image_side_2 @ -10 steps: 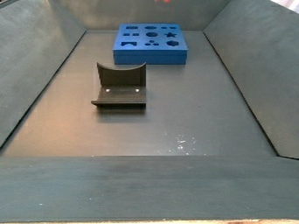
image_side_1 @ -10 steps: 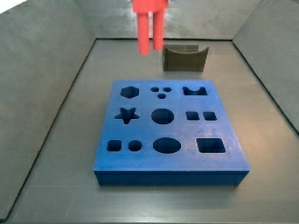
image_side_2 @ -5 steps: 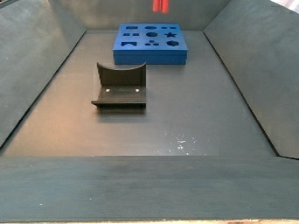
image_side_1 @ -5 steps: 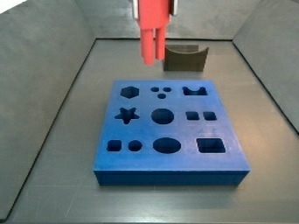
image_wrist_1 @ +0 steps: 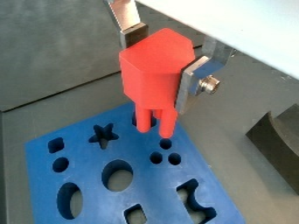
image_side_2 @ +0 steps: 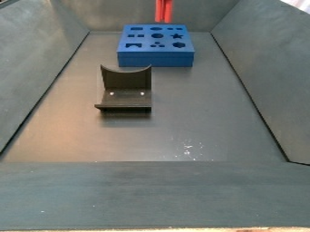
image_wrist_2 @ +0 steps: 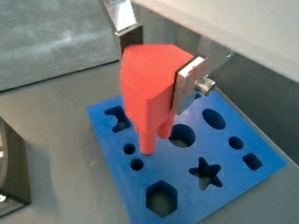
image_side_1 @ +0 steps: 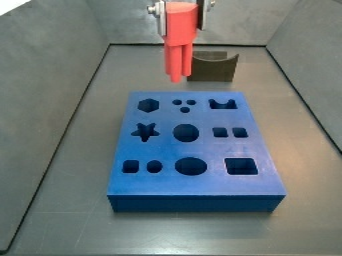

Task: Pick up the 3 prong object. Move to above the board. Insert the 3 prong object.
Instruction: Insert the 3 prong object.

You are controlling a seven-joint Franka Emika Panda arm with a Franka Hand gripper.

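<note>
Grey tray floor (image_side_1: 67,160) with sloping grey walls surrounds the board (image_side_1: 194,190), a flat blue block with dark cut-outs: a star, a hexagon, circles and squares. Taking the board as the landmark, the gripper (image_side_1: 179,12) hangs above its far edge in a side view, its silver finger plates clamped on the blocky top of the 3 prong object (image_side_1: 179,55). The red-orange piece hangs upright with its legs pointing down at the board, and the leg tips are clear of the blue surface.

In both wrist views the piece (image_wrist_1: 158,74) fills the gap between the fingers (image_wrist_1: 197,77), and its legs end over the small round holes near the board's edge (image_wrist_1: 47,144). In a wrist view the legs (image_wrist_2: 149,131) appear as separate red prongs over the blue block (image_wrist_2: 263,179).

Beyond the board's far edge, apart from it, the fixture (image_side_1: 214,66) stands on the floor. In a side view the fixture (image_side_2: 125,89) stands nearer the camera than the board (image_side_2: 155,47), with the red piece (image_side_2: 162,11) above the board.
</note>
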